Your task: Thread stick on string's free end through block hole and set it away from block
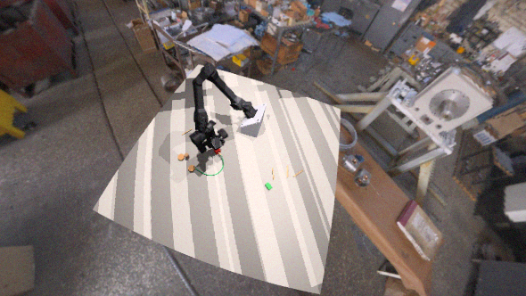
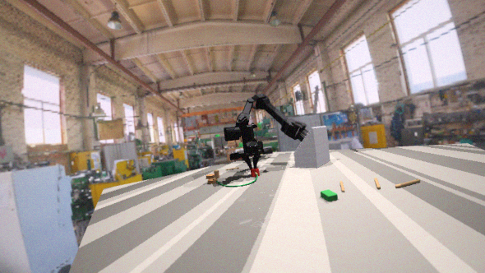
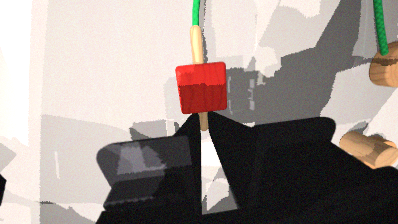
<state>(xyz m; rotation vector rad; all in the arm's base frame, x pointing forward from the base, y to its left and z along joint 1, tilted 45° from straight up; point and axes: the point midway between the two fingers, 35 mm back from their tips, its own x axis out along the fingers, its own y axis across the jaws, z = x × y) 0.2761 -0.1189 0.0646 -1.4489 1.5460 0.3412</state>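
A small red block (image 3: 202, 87) (image 1: 217, 152) (image 2: 255, 170) sits on the striped table (image 1: 250, 223). A thin wooden stick (image 3: 196, 45) runs through the block's hole. A green string (image 3: 196, 10) (image 1: 215, 172) (image 2: 238, 185) is fixed to the stick's far end. The string curves round to a round wooden button (image 3: 384, 67) (image 1: 192, 168). My gripper (image 3: 202, 116) (image 1: 216, 147) (image 2: 252, 165) is low over the table. It is shut on the near tip of the stick, just on my side of the block.
Two short wooden pieces (image 1: 183, 156) (image 3: 367, 149) lie beside the button. A green cube (image 1: 268, 186) (image 2: 329, 195) and three loose sticks (image 1: 287, 171) (image 2: 376, 183) lie to the right. Another stick (image 1: 187, 132) lies left of the arm. A grey box (image 1: 253, 121) (image 2: 312, 147) holds the arm's base.
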